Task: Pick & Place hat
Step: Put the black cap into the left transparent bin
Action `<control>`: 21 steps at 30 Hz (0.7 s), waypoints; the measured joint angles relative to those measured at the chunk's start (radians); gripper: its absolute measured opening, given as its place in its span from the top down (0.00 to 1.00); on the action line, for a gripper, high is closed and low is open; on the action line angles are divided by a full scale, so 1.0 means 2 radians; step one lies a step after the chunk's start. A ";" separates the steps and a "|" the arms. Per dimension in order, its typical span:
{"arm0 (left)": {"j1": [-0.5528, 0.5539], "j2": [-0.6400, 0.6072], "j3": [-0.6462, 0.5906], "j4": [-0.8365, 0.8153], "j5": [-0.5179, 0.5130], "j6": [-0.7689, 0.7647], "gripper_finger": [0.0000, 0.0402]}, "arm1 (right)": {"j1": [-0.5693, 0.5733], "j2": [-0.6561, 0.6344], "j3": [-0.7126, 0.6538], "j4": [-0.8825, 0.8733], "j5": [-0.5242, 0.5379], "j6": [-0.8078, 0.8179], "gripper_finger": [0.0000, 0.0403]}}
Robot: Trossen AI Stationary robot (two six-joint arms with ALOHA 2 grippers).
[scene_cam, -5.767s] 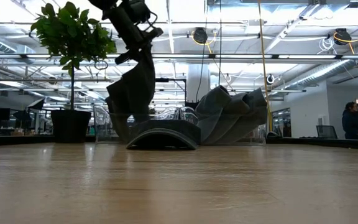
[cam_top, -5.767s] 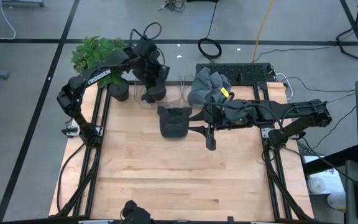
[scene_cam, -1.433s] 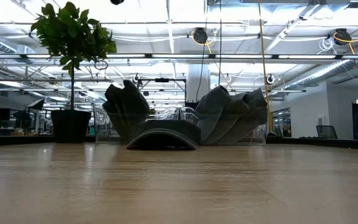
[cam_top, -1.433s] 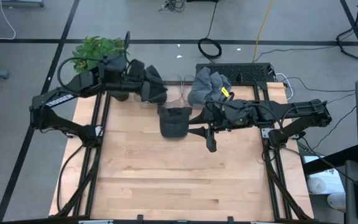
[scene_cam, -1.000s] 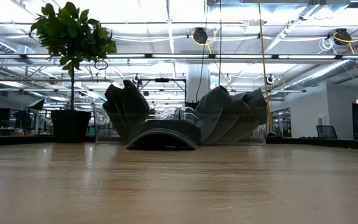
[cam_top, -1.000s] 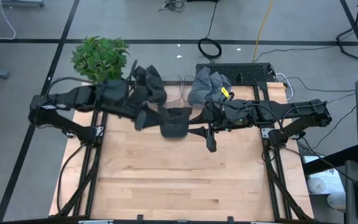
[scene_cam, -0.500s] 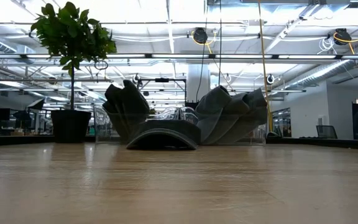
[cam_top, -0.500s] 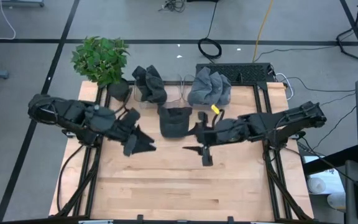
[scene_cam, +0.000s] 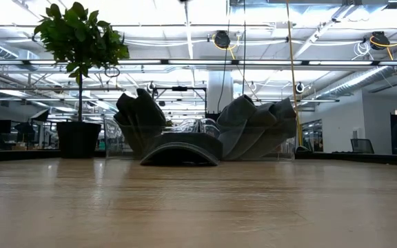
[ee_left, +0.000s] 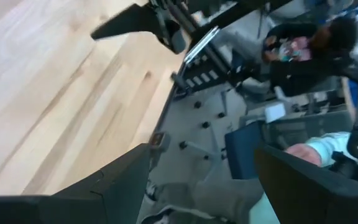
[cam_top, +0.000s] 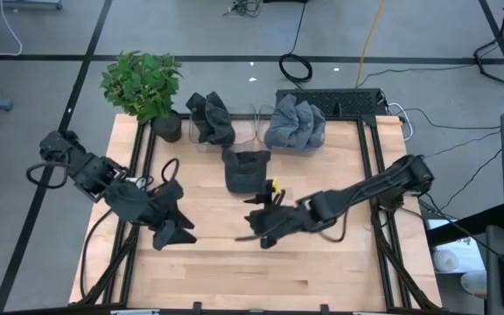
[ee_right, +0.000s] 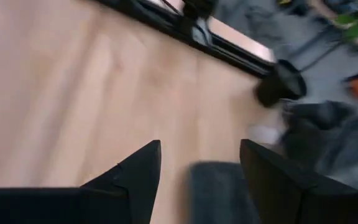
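**Hat sorting at a late stage: one cap left on the wood, both arms clear**

Wooden tabletop [cam_top: 234, 262], seen from above, with an open office hall visible behind it in the low view. Along the far edge stand a potted plant [cam_top: 143, 83], a dark pile of hats [cam_top: 210, 118] and a grey pile of hats [cam_top: 294, 122], both resting in clear bins whose walls show only faintly in the low view. A single dark cap [cam_top: 245, 169] lies flat on the wood just in front of the two piles, between them, touching neither claw. The left claw [cam_top: 175, 229] hangs over the left-centre of the wood, fingers spread and empty, as its wrist view confirms. The right claw [cam_top: 256, 229] sits near the middle, just in front of the cap, likewise spread with nothing between its fingers [ee_right: 138, 171]; its wrist view shows the cap ahead of it. Judged from this layout, most hats are already placed and one cap remains to be picked up and set on a pile; which pile cannot be told.
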 joint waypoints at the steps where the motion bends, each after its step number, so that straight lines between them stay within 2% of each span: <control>1: -0.004 0.000 0.000 -0.009 0.000 -0.003 0.26 | 0.002 0.010 0.000 0.001 0.023 -0.014 0.48; 3: -0.010 0.000 0.000 -0.027 -0.002 -0.009 0.26 | 0.004 0.029 0.000 0.000 0.050 -0.026 0.47; 8: -0.020 0.000 0.000 -0.053 -0.001 -0.018 0.26 | 0.004 0.069 0.000 0.003 0.058 0.001 0.46; 12: -0.020 0.000 0.000 -0.074 -0.001 -0.021 0.26 | 0.004 0.104 0.001 0.003 0.090 0.005 0.46; 21: -0.019 0.000 0.000 -0.120 -0.001 -0.009 0.26 | -0.008 0.163 0.001 -0.006 0.093 0.032 0.46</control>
